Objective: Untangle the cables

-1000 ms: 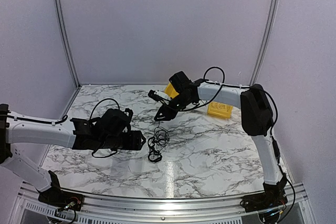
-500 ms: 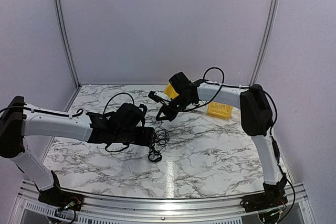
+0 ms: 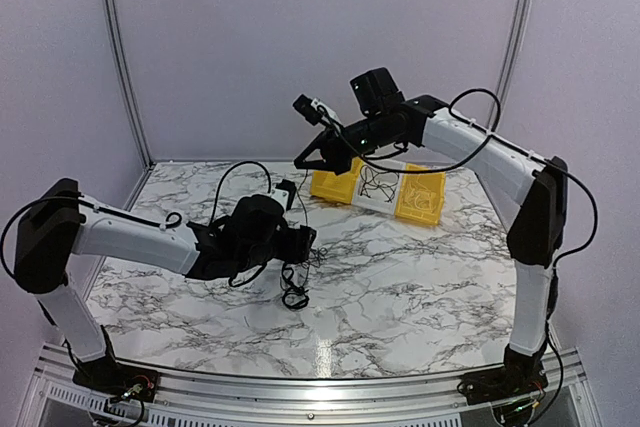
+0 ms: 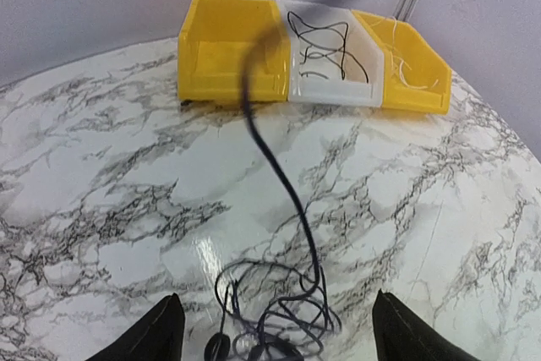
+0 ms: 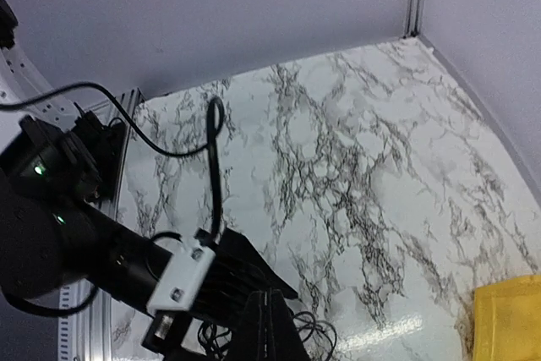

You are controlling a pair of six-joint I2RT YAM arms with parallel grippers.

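Left gripper hovers low over the marble table with its fingers spread wide. The tangle of cables lies on the table between them, not gripped. My right gripper is high above the tangle, with its fingers together in the wrist view. I judge it is pinched on the single black strand that rises from the tangle toward it.

The risk I see is in that strand. Nothing pins the clump, so a further lift could carry the whole tangle up. It could also cinch the loops into a tighter knot instead of drawing one cable free. Closing the left fingers blind could trap the rising strand with the rest. The wire is very thin and may slip out of the pinch; the wrist view does not show it between the fingers.
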